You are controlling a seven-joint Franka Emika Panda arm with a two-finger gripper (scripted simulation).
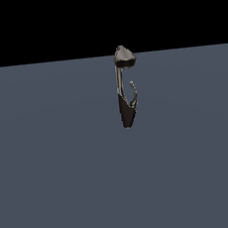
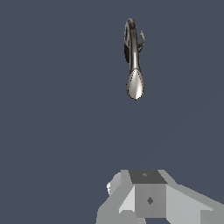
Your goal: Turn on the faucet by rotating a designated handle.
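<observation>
Faucet point(image 1: 124, 87) stands upright mid-counter point(image 1: 53, 182), alone. Handle point(image 1: 133, 91) curls off base at 3 o'clock in exterior view, free for side push. Fingers point(image 2: 148, 197) well apart from faucet; spread or pressed together, cannot tell.

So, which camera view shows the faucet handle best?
The exterior view: the handle curves up clear of the faucet stem, seen side-on. The wrist view shows it small, foreshortened, partly behind the stem.

Glossy grey metal faucet point(image 1: 125, 87) with dark base; thin metal handle point(image 1: 133, 93); matt floor point(image 1: 52, 167).
</observation>
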